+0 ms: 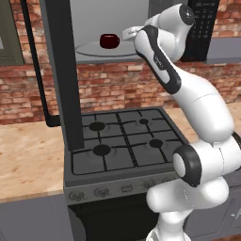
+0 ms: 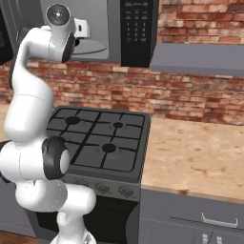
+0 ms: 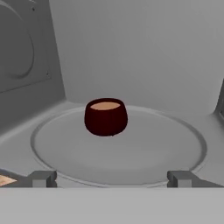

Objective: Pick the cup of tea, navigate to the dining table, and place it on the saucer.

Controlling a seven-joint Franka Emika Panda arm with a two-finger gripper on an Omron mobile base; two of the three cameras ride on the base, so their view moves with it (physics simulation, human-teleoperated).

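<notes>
no readable text, microwave control panel (image 2: 138,28) buttons too small and blurred to make out

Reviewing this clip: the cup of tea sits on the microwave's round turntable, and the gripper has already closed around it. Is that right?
Not quite. The cup of tea does sit on the microwave's turntable, but the gripper is open and short of it, its fingertips at the plate's near edge. The hand view shows this.
</notes>
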